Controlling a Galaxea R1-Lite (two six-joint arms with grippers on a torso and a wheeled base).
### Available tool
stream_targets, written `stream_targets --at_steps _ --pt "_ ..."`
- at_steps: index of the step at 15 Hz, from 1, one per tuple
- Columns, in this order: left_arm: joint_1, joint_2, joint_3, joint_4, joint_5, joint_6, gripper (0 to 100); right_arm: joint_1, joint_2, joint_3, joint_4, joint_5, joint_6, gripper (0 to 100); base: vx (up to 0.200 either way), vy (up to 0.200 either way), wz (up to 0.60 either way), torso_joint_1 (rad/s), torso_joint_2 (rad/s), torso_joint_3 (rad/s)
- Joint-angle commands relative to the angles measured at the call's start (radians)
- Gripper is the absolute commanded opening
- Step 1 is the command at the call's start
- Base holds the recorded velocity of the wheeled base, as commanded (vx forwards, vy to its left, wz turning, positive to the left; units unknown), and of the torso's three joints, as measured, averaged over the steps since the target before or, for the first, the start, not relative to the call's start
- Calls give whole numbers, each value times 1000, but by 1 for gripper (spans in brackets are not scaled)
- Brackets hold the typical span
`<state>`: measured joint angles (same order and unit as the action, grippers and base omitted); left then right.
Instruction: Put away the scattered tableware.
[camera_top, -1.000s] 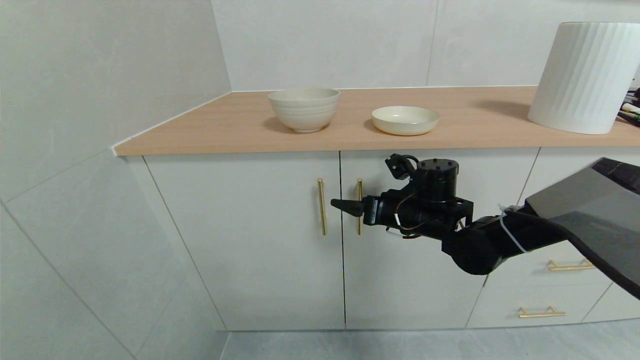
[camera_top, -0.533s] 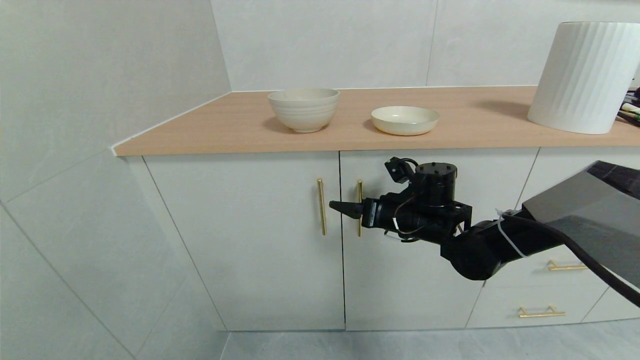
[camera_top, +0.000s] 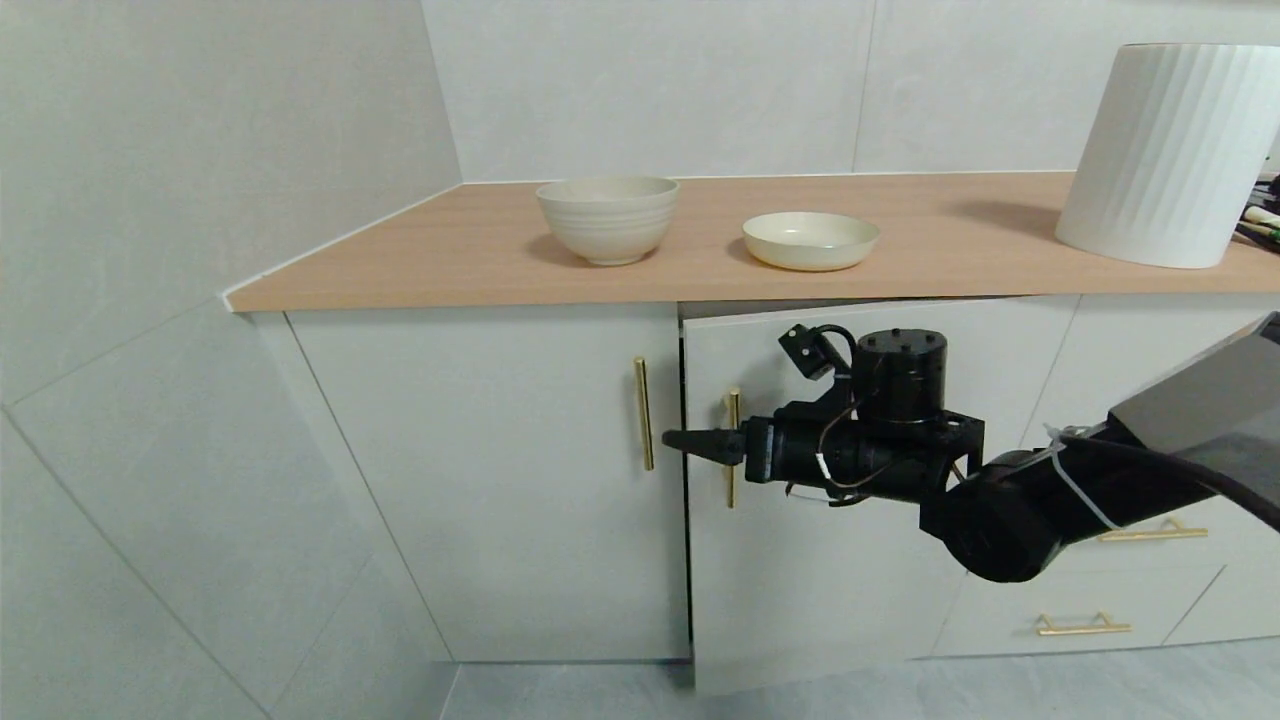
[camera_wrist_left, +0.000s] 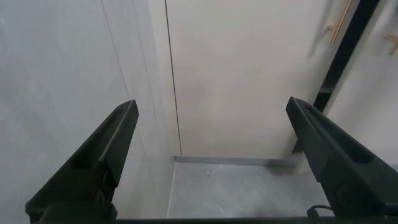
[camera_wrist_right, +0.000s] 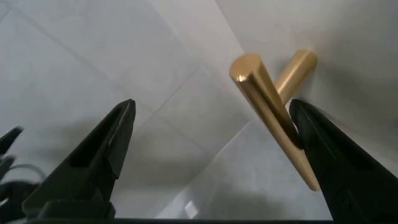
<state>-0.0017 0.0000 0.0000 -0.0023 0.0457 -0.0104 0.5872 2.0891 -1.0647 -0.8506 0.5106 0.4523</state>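
My right pincer is spread wide around the brass handle of a cupboard door that stands ajar; the handle lies against one finger. My left pincer gapes wide, holding nothing. The bowl and the dish sit apart near the worktop's front edge, the bowl nearer its left end.

Large pale grey wall tiles run down the left side and meet a tiled back wall in the corner. A light wooden countertop spans pale grey flat-fronted cabinets: the left-hand door sits flush, the right-hand door stands slightly ajar. Slim vertical brass handles on both, brass drawer pulls lower right, grey tiled floor below
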Motion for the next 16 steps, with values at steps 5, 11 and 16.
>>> stream_targets --at_steps 5,11,16 --pt "0 0 0 -1 0 0 100 -1 -193 216 -5 131 -3 100 0 0 0 0 0 0" --pt "0 0 0 -1 0 0 100 0 -313 417 -42 174 -9 100 0 0 0 0 0 0" --pt "0 0 0 -1 0 1 100 -1 -376 557 -134 220 -7 100 0 0 0 0 0 0"
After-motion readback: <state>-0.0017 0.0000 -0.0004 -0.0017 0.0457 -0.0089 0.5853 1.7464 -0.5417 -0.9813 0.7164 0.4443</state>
